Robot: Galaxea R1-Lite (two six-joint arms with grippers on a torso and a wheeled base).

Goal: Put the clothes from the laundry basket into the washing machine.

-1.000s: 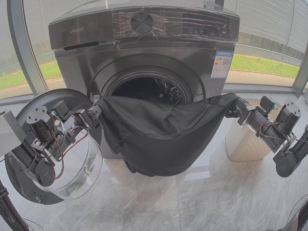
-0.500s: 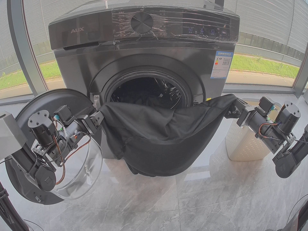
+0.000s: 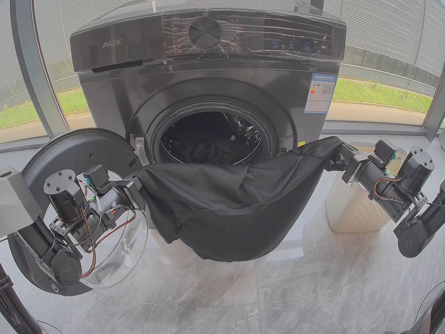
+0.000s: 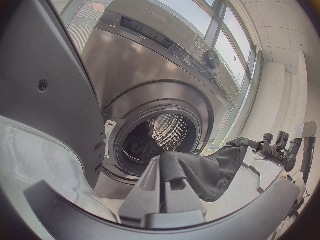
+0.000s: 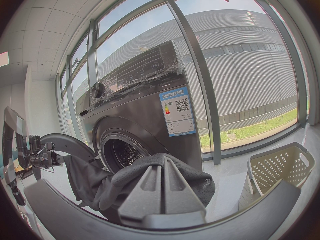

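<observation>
Black cloth garment (image 3: 232,200) gripped by tightly closed left jaws and right jaws, white perforated laundry basket (image 3: 352,209) partly hidden.

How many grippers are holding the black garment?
2. The left gripper holds one end of the black garment by the open door; the right gripper holds the other end near the laundry basket.

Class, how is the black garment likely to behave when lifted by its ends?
Probably floppy: the black garment sags deeply between the left gripper and right gripper. Likely light: two pinched edges carry it whole.
</observation>
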